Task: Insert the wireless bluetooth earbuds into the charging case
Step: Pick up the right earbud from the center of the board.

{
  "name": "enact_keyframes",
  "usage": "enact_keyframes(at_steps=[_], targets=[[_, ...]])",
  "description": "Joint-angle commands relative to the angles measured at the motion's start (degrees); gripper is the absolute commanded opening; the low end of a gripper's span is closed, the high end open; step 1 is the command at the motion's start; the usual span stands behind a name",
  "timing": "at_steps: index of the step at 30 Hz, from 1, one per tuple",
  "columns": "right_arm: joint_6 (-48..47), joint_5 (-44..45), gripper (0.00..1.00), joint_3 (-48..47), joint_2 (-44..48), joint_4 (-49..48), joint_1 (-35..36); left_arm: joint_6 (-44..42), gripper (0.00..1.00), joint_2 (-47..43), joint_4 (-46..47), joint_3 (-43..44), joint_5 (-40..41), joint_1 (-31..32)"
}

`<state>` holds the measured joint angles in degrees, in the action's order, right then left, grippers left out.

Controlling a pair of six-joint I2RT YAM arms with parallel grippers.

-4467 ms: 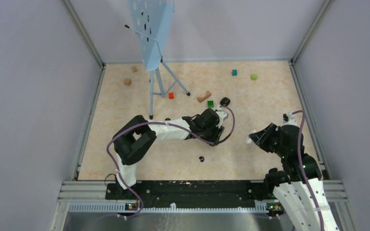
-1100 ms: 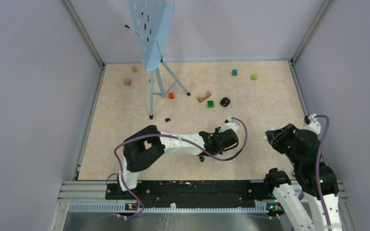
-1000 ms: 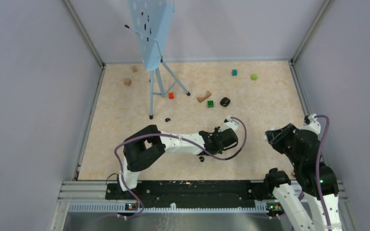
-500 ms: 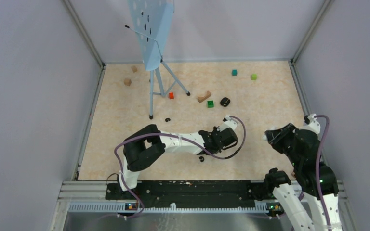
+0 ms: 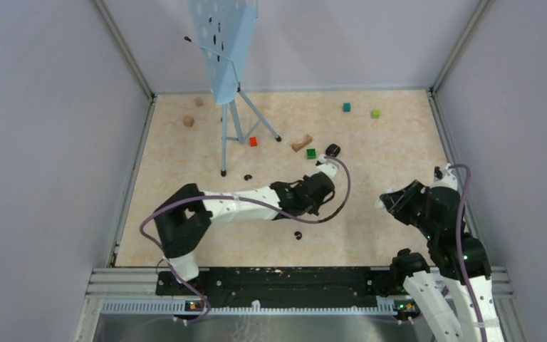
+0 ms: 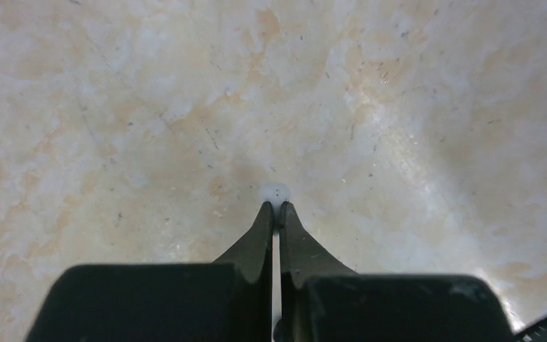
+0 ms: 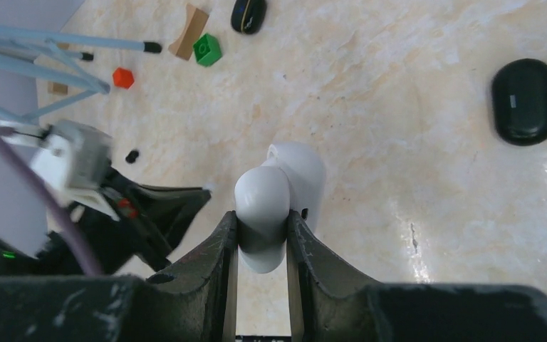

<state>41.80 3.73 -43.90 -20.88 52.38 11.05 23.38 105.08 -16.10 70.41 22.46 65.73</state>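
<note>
**Left gripper** (image 6: 275, 208): my fingers are pressed together, with no gap at the tips. A white earbud (image 6: 275, 192) is pinched at their very end, at 12 o'clock from the tips, over the marbled table (image 6: 434, 107). It is lifted off the surface.

**Right gripper** (image 7: 262, 218): my fingers are set narrow and clamp the white charging case (image 7: 265, 203) from both sides. The case shows two rounded halves, the farther one toward 1 o'clock.

**Surroundings, right wrist view:**
- A black pod (image 7: 525, 100) lies on the table at 2 o'clock from the case, well apart.
- A second black pod (image 7: 248, 14) lies at 12 o'clock near the frame's top edge.
- The green block (image 7: 207, 49) and the wooden block (image 7: 189, 32) sit just beside it at its 8 o'clock.

**Surroundings, top view:**
- A black earbud (image 5: 298, 235) lies at 6 o'clock from my left wrist, apart from it.
- A second black earbud (image 5: 248, 177) lies at 9 o'clock from that wrist.
</note>
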Motion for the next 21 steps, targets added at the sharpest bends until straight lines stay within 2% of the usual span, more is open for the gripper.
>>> enact_keyframes(at_steps=[1, 6, 7, 9, 15, 21], targets=[[-3.58, -11.17, 0.0, 2.36, -2.07, -8.06, -0.49, -0.87, 0.0, -13.13, 5.23, -3.8, -8.6, -4.15], [-6.11, -25.55, 0.0, 5.93, -2.17, -16.94, -0.43, -0.04, 0.0, -23.98, 6.11, -8.49, -17.87, -9.05], [-5.32, -34.5, 0.0, 9.36, -1.74, -23.69, -0.42, 1.93, 0.0, -29.91, 8.54, -11.4, -27.27, -10.97], [-3.03, -38.54, 0.0, 11.98, -0.89, -29.69, -0.42, 4.36, 0.0, -33.05, 10.82, -13.21, -31.49, -11.15], [2.49, -42.96, 0.0, 16.73, 0.55, -38.95, -0.49, 12.03, 0.0, -37.04, 21.29, -18.43, -40.68, -11.31], [4.0, -41.63, 0.0, 17.18, 0.0, -38.17, -0.44, 15.87, 0.0, -35.81, 25.49, -20.04, -43.75, -11.25]])
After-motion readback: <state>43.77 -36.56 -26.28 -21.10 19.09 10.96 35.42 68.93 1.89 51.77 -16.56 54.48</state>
